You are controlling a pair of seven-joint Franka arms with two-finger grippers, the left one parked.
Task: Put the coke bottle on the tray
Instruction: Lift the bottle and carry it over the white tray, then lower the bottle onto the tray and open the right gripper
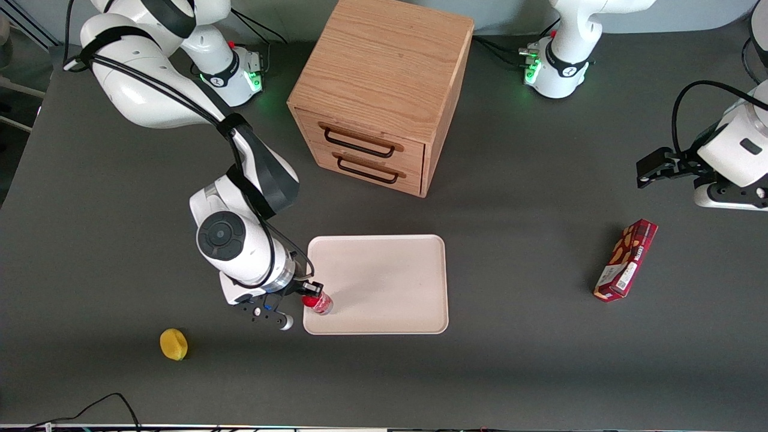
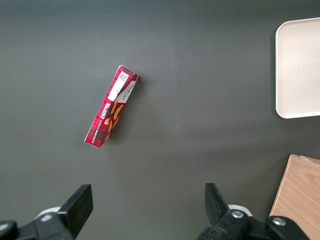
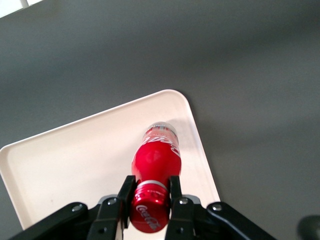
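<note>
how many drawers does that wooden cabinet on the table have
2. The wooden cabinet shows an upper drawer and a lower drawer directly beneath it, each with a dark handle. The hand, nearer the camera, grips the coke bottle over the tray.

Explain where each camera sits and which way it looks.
Front view: high, looking down on table; right arm's gripper holds coke bottle over tray.
Left wrist view: looks down on snack box; tray corner, own fingers show.
Right wrist view: looks along fingers shut on bottle.
All share the tray.
</note>
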